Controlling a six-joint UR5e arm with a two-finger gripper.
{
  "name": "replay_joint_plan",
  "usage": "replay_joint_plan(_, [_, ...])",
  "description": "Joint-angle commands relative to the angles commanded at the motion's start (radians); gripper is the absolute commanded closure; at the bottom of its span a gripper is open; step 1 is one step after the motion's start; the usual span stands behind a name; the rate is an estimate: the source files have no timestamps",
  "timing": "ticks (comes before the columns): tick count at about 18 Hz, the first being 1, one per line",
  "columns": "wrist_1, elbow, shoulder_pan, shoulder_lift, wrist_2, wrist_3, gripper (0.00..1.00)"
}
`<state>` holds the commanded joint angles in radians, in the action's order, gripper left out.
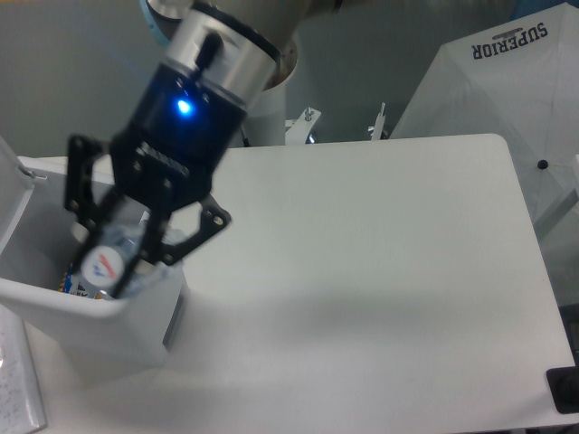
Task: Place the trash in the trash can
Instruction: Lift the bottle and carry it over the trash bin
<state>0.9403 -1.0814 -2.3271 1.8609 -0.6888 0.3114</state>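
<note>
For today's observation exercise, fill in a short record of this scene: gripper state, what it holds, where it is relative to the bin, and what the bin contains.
gripper: shut on the plastic bottle
position: above the open trash can, over its right side
bin contents: a colourful packet, mostly hidden by the gripper
lid: hinged open at the left
table: white; no paper wad in view

I see a white counter with rounded corners. On it, at the left edge, stands the white trash can. A flat pale sheet lies at the lower left corner.
</note>
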Motion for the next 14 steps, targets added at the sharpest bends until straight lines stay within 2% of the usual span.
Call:
replay_joint_plan(4, [0.000, -0.012, 0.061, -0.005, 0.000, -0.003, 0.82])
replay_joint_plan(8, [-0.005, -0.086, 0.106, -0.031, 0.000, 0.006, 0.80])
replay_joint_plan(11, [-0.026, -0.135, 0.110, -0.043, 0.011, 0.008, 0.77])
replay_joint_plan(14, [-0.050, -0.175, 0.121, -0.043, 0.011, 0.018, 0.63])
